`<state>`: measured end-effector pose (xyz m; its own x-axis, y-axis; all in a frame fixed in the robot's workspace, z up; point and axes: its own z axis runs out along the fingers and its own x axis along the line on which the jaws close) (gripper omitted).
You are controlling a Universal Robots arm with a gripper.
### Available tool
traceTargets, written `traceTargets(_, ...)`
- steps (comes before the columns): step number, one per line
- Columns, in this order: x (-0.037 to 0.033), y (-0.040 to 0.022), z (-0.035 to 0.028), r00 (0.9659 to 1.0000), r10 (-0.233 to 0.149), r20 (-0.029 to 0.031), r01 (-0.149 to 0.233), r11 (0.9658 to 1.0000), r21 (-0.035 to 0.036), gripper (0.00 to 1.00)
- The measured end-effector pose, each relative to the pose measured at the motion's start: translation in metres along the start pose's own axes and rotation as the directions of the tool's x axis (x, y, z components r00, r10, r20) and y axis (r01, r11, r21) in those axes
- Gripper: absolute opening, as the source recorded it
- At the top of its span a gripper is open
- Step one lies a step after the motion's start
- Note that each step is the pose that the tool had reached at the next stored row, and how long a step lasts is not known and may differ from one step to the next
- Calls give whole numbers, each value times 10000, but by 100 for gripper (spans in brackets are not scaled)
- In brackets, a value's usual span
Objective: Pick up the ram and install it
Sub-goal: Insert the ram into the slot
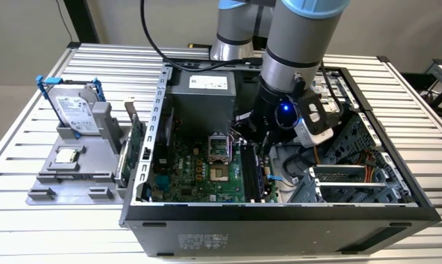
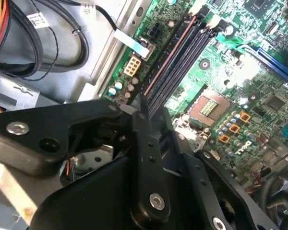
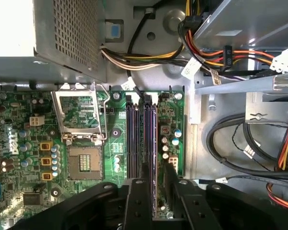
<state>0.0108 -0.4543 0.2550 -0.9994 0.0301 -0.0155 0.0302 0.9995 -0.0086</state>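
Exterior view, from its left to its right: hard drive (image 1: 77, 113) on the grey holder (image 1: 74, 176), well apart from the work; open case (image 1: 279, 212); motherboard (image 1: 198, 168); the ram (image 1: 251, 170) on edge at the black slots (image 1: 261, 181), its long axis along them; gripper (image 1: 263, 144) directly above its far end. In the first wrist view the gripper (image 3: 155, 179) straddles the ram (image 3: 155, 143); it is open and does not clamp the stick. CPU socket (image 3: 84, 120) on one flank; open case floor and loose cables (image 3: 240, 143) on the other, leaving room sideways.
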Motion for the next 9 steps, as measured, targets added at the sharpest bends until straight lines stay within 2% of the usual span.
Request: traceTargets(9, 0, 0, -1, 10000, 0, 1, 0, 10000, 40, 0)
